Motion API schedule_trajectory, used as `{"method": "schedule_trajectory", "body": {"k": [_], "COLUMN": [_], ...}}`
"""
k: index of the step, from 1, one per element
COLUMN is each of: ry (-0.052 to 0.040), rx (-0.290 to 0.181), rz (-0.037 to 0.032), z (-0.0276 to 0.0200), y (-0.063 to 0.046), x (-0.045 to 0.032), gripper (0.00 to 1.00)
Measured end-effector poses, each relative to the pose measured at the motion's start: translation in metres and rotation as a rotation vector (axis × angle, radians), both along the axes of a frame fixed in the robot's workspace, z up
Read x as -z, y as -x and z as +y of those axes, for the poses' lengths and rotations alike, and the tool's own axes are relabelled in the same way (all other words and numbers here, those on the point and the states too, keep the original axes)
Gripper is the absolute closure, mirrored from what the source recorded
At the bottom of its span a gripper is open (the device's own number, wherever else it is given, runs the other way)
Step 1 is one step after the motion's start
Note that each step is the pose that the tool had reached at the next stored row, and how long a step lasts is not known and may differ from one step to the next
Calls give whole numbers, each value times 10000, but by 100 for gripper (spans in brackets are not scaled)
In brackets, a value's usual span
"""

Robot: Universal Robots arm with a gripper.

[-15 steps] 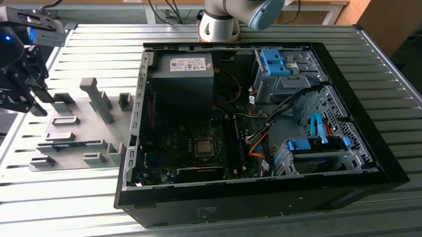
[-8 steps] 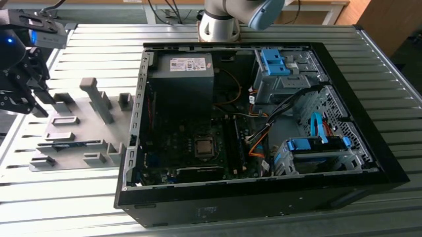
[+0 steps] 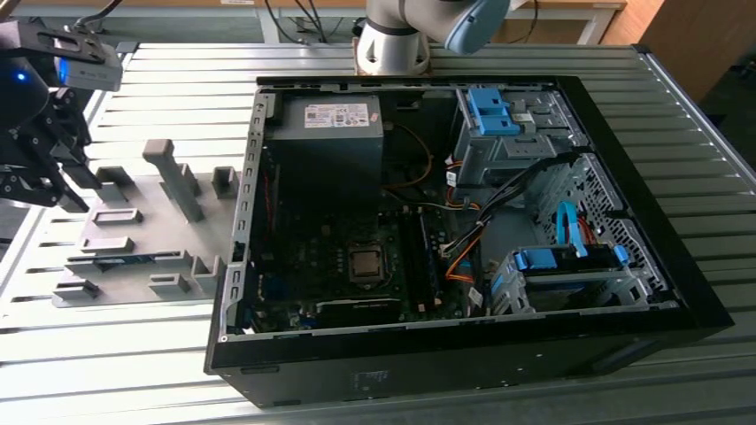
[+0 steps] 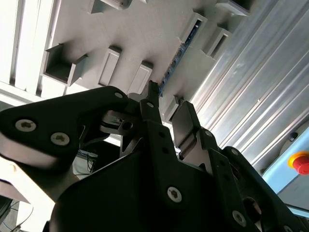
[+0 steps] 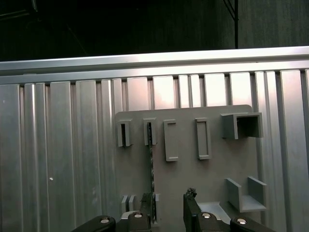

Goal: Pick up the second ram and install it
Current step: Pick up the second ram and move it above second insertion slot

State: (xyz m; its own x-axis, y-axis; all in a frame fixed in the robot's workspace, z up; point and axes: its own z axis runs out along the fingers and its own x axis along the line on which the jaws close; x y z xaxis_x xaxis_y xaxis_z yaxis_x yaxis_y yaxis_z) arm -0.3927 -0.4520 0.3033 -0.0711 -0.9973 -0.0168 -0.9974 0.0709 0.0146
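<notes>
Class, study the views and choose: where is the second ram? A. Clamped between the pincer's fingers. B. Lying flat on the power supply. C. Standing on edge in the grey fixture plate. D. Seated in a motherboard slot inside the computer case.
C: in the first wrist view the second ram stands on edge between blocks of the grey fixture plate, and the open pincer holds nothing.

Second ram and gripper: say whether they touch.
Apart. In the exterior view the gripper hangs above the grey fixture, and bare fixture shows between it and the second ram lying in its slot.
</notes>
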Motion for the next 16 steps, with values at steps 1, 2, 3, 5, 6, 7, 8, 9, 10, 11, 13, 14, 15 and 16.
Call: {"method": "schedule_trajectory", "body": {"k": [1,2,3,5,6,7,8,9,10,11,13,14,15,16], "ry": [0,0,0,0,0,0,0,0,0,0,-1,-1,-2,-2], "rx": [0,0,0,0,0,0,0,0,0,0,1,0,0,0], "rz": [0,0,-1,0,0,1,0,0,0,0,-1,-2,-2,-3], "z": [0,0,0,0,0,0,0,0,0,0,-1,-3,-3,-4], "y": [0,0,0,0,0,0,0,0,0,0,0,0,0,0], "x": [5,9,13,21,25,28,30,32,35,36,39,42,46,51], "gripper": [61,61,61,61,61,61,61,61,61,61,61,61,61,61]}}
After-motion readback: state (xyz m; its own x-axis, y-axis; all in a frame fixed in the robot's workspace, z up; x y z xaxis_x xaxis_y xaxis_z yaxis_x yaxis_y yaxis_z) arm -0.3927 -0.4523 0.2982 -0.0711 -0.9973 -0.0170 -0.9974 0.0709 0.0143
